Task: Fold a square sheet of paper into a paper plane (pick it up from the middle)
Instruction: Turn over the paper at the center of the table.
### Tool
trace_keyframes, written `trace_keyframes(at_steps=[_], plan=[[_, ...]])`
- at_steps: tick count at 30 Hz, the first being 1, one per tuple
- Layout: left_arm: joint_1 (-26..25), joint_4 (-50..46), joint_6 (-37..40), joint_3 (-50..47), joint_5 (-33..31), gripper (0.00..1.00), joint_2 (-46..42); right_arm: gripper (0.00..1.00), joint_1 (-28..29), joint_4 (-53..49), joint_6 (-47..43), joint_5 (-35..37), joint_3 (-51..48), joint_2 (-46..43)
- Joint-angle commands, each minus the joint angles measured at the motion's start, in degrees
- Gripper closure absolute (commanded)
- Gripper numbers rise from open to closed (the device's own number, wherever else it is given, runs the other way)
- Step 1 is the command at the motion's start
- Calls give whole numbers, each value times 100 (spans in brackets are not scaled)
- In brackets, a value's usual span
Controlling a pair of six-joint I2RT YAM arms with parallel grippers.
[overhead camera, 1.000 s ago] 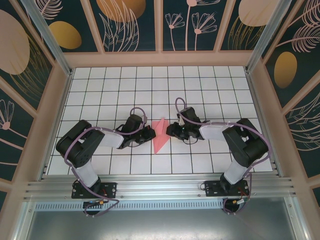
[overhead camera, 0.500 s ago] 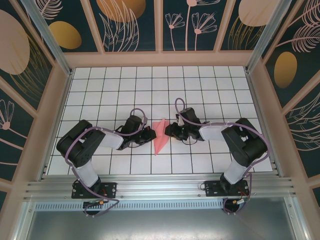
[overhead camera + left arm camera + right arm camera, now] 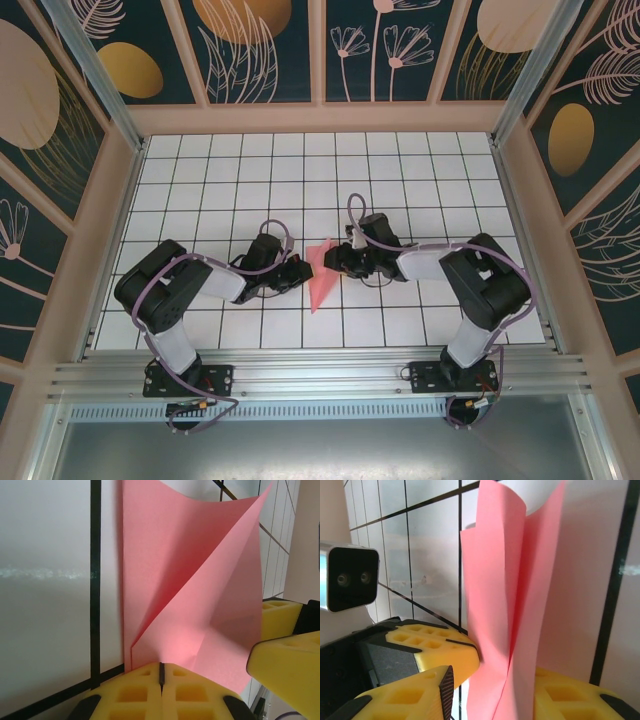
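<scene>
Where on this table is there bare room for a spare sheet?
Free: the far rows of the table up to the back wall, plus near tiles along the front rail. Crowded: the middle, where left gripper and right gripper flank the pink paper.

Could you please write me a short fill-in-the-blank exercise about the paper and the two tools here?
The folded sheet of paper is ____ in colour. The left tool has its jaws ____. The paper stands between the ____ fingers of the right tool. The white table carries a grid of ____ lines.
Missing: pink; shut; yellow; black.
</scene>
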Motion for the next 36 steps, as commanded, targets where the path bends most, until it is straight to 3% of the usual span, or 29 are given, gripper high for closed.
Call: trace_keyframes(at_steps=[1, 27, 32, 36], plan=[[-34, -189, -117, -191, 169, 94, 24, 61, -40, 209, -138, -210, 208, 241], [-36, -63, -347, -465, -99, 90, -685, 91, -16, 339, -732, -513, 545, 669], [-30, -249, -372, -564, -560, 80, -1285, 96, -19, -811, -1239, 120, 849, 103], [-34, -934, -181, -551, -1314, 72, -1973, 96, -21, -2606, -1877, 1366, 1455, -474]])
